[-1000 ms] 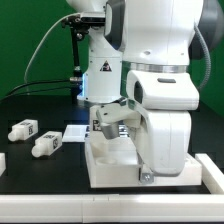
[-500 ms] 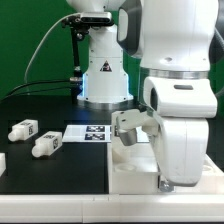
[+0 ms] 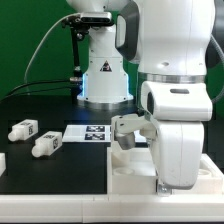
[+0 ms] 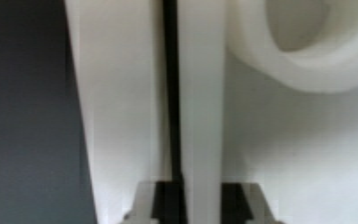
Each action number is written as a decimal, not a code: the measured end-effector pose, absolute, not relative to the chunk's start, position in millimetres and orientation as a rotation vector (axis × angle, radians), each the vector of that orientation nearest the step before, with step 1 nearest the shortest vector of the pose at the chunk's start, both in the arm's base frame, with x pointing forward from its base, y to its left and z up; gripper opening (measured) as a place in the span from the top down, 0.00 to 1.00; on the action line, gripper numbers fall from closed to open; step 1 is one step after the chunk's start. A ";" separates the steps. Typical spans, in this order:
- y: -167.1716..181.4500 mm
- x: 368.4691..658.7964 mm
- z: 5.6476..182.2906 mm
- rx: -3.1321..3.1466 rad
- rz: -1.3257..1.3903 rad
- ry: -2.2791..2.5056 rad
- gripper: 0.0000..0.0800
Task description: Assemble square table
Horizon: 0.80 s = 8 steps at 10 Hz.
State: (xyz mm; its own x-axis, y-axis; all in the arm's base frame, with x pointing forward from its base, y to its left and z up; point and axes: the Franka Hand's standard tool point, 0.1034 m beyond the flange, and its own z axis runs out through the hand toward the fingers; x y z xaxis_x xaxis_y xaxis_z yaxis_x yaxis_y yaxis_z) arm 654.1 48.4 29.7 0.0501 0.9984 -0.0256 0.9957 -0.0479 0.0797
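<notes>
On the tabletop (image 3: 40, 190), exterior view's left: two short white legs with black-and-white tags lie on their sides, well apart from the slab. The rear leg (image 3: 22, 129) is nearer the left edge and the front leg (image 3: 45, 145) lies just beside it.
Left edge: another white part (image 3: 2, 160) is cut off by the frame, so what it is cannot be told.
Slab (image 3: 128, 172): it lies flat on the tabletop, low in the exterior view from the middle to the right. Much of it is covered by the arm.
Marker board (image 3: 90, 133): it lies flat just behind the slab's far left corner, between the legs and the base.
Arm (image 3: 175, 90): large and white, close to the camera, it bends down over the slab's right part.
Base (image 3: 103, 70): it stands at the back, behind the marker board.
Gripper (image 4: 185, 203): nearly closed, with a white part between the fingertips. In the exterior view it is mostly hidden, with a fingertip showing below the hand.
Wrist view: white slab (image 4: 114, 110) surfaces fill most of the picture, close up and blurred, with a curved raised rim and straight upright ribs. A strip of dark tabletop (image 4: 19, 100) shows beside them.
Contact: whether the gripper touches the slab cannot be told.
</notes>
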 end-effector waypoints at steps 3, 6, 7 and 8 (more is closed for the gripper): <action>45.2 655.9 37.5 2.223 0.052 2.107 0.54; 18.1 657.8 76.1 2.224 0.028 2.072 0.22; 17.1 656.7 75.8 2.302 0.034 1.989 0.20; 17.6 656.7 74.5 2.387 0.039 1.889 0.20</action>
